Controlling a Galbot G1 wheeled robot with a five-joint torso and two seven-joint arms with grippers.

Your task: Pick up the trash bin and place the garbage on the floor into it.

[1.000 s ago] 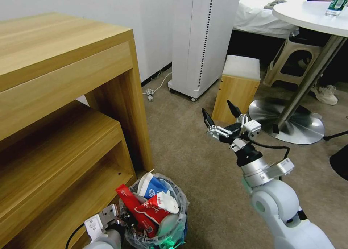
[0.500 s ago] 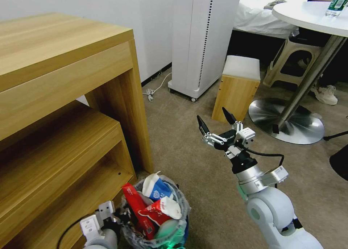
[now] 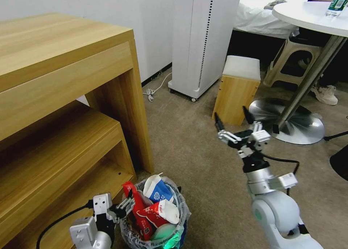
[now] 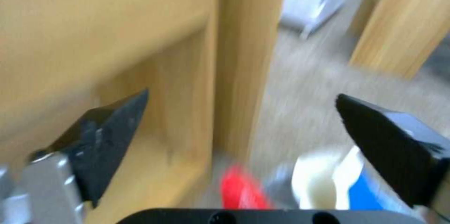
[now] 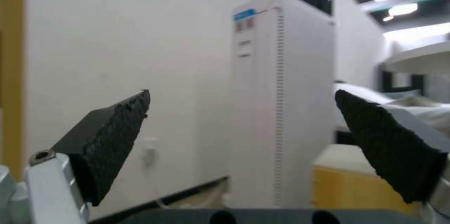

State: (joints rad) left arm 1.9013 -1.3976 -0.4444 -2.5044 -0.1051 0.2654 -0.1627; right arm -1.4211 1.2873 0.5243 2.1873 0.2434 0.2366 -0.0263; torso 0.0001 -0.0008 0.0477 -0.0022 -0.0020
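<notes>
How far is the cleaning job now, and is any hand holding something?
Mostly done, it seems: the trash bin stands on the floor, full of garbage such as cups and red wrappers. The carpet in sight shows no litter. The left hand is open beside the bin's rim, holding nothing. The right hand hangs open and empty above the carpet. I see nothing left to pick up.

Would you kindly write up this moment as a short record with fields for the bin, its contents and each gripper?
trash bin: on the floor, beside the wooden shelf unit, bag-lined
contents: blue-white paper cup, red-white paper cup, red wrapper, heaped above the rim
left gripper: open, beside the bin's rim on the shelf side, nothing held
right gripper: open, raised over bare carpet, empty
floor near bin: no litter seen
</notes>
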